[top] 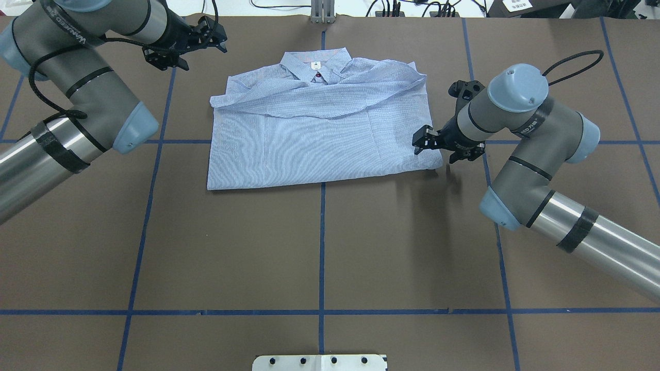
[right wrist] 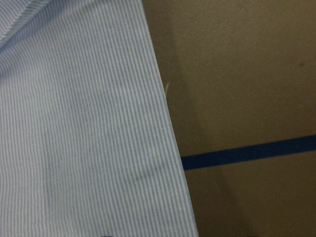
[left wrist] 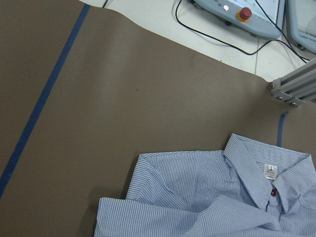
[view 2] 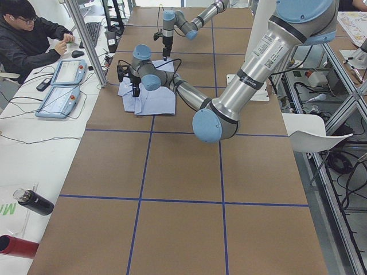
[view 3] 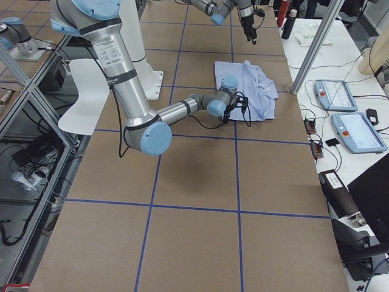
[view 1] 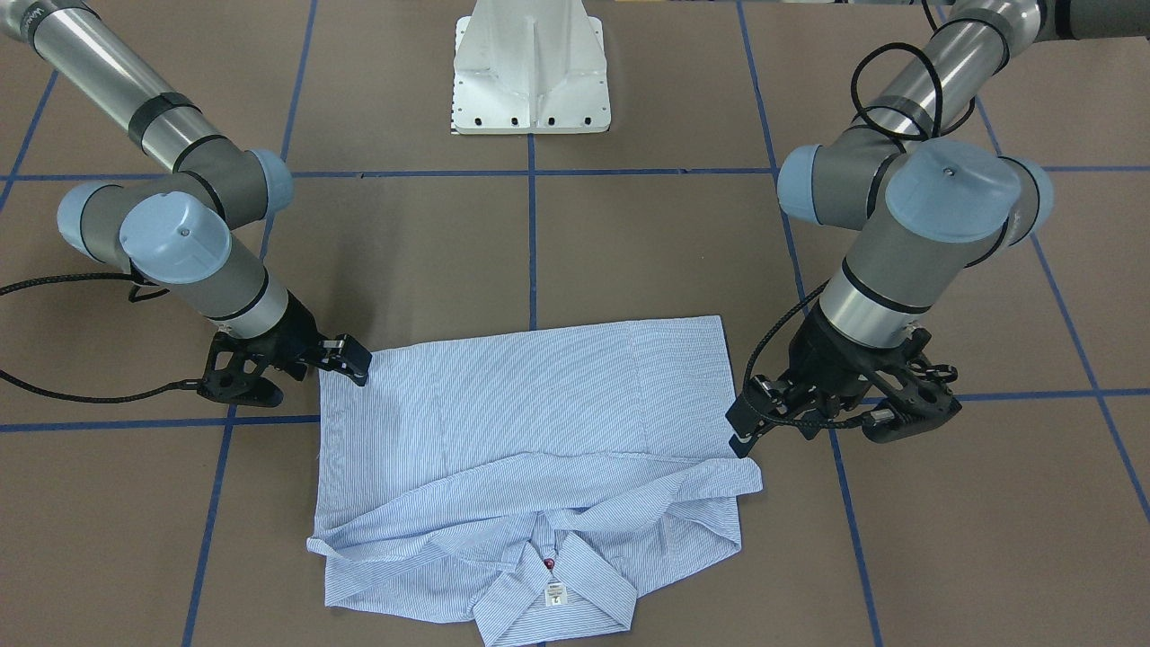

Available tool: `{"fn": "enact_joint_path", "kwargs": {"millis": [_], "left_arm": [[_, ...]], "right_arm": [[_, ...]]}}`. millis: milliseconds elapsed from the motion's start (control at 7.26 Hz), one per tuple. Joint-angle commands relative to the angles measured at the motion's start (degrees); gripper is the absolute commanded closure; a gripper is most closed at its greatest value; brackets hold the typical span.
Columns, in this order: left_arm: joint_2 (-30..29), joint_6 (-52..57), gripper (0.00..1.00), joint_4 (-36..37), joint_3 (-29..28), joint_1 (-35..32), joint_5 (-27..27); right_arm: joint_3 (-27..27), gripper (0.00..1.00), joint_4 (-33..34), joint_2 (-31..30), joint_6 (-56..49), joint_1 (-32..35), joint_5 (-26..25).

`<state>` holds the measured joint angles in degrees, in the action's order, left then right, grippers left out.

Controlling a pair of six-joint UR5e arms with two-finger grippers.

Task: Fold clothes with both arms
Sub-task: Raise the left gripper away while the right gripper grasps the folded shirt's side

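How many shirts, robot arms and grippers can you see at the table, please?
Shirts: 1, the shirt
Arms: 2, the left arm and the right arm
Grippers: 2, the left gripper and the right gripper
Total: 5

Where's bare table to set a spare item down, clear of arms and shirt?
Best: the wide bare table between the shirt's near edge and the base. Crowded: both shirt sides, with the right gripper at its side edge and the left gripper near the collar-end corner.
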<state>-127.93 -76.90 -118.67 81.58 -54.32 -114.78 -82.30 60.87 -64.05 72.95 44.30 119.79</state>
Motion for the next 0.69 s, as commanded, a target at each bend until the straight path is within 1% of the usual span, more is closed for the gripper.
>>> {"fn": "enact_joint_path", "kwargs": {"millis": [0,138,413,551], "left_arm": [[0.14,0.00,0.00,0.45,1.03,0.00,0.00],[0.14,0.00,0.00,0.46,1.04,-0.09,0.00],[0.14,-0.09,0.00,0.46,1.13,0.00,0.00],[0.14,-0.09,0.00,0.46,1.13,0.00,0.00]], "right_arm": [[-0.14,0.63,0.92,-0.11,0.00,-0.18,0.18],[-0.23,1.00,0.83,-0.11,0.00,-0.18,0.36],[-0.32,1.00,0.83,-0.11,-0.09,-0.09,1.50],[-0.32,1.00,0.83,-0.02,0.00,0.00,3.16]]}}
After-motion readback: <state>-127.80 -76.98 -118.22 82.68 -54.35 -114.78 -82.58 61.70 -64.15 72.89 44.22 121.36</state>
